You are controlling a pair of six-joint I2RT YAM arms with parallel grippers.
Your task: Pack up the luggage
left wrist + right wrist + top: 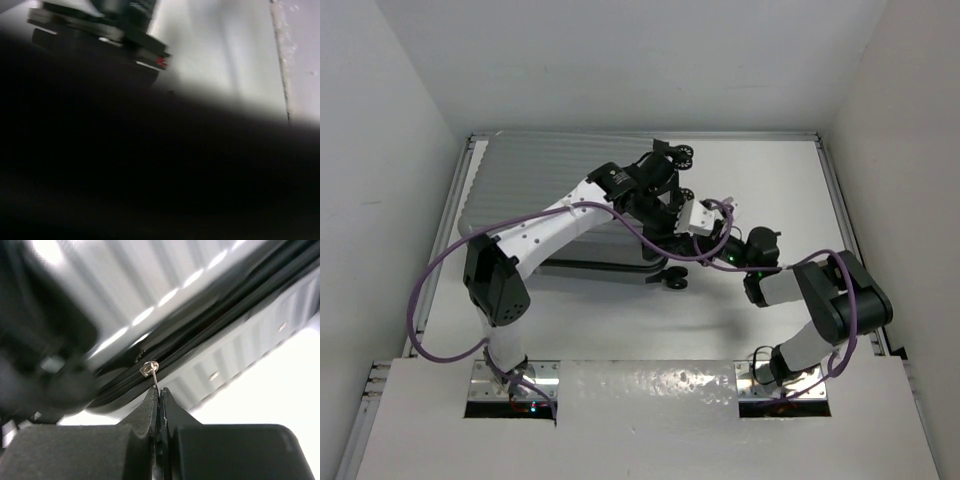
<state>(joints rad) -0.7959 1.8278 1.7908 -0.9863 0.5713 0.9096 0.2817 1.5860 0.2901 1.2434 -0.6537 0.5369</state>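
Observation:
The luggage (540,175) is a silver-grey ribbed hard-shell suitcase lying flat with its lid down at the back left of the table. Its shell and black zipper track fill the right wrist view (150,295). My right gripper (159,391) is shut on the thin metal zipper pull (150,370) at the suitcase's right near corner; it is hidden behind the arms in the top view (678,243). My left gripper (658,203) reaches over the suitcase's right end, low against it. The left wrist view is almost all dark, so its jaws are hidden.
Black suitcase wheels stick out at the right end (676,153) and near the front corner (674,280). White walls close in the table (770,190) on three sides. Purple cables loop off both arms. A dark blurred part (100,30) shows at the top of the left wrist view.

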